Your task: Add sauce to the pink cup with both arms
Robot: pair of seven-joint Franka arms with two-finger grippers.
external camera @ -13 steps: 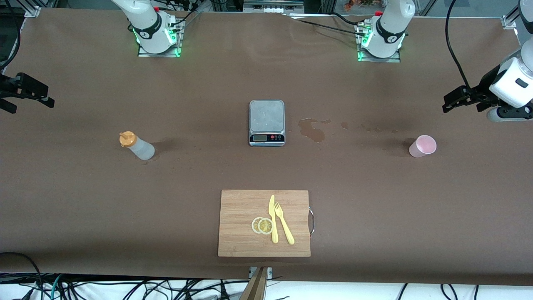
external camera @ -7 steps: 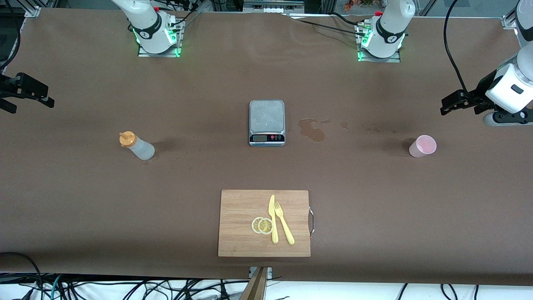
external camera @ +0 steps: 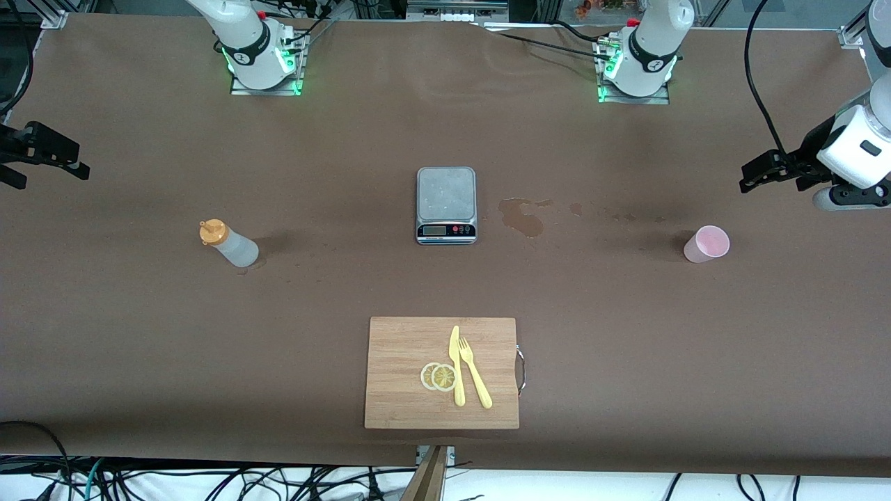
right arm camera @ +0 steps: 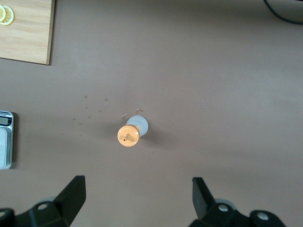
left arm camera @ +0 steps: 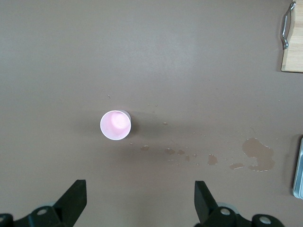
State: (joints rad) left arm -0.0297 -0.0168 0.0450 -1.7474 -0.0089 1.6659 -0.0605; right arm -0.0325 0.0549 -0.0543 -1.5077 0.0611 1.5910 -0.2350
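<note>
The sauce bottle [external camera: 228, 244], translucent with an orange cap, stands upright on the brown table toward the right arm's end. It shows from above in the right wrist view [right arm camera: 132, 131]. The pale pink cup [external camera: 706, 244] stands upright toward the left arm's end, and shows empty in the left wrist view [left arm camera: 115, 125]. My left gripper [external camera: 750, 177] is open and empty, high over the table's end near the cup; its fingertips [left arm camera: 75, 196] stand wide apart. My right gripper [external camera: 73, 167] is open and empty, high over the table's other end.
A silver kitchen scale [external camera: 446, 204] sits mid-table, with a wet stain [external camera: 522, 217] beside it toward the cup. A wooden cutting board [external camera: 404, 376] nearer the front camera holds a yellow knife, a fork and lemon slices.
The left arm's wrist and gripper shifted slightly down. The right gripper, bottle and cup have not moved.
</note>
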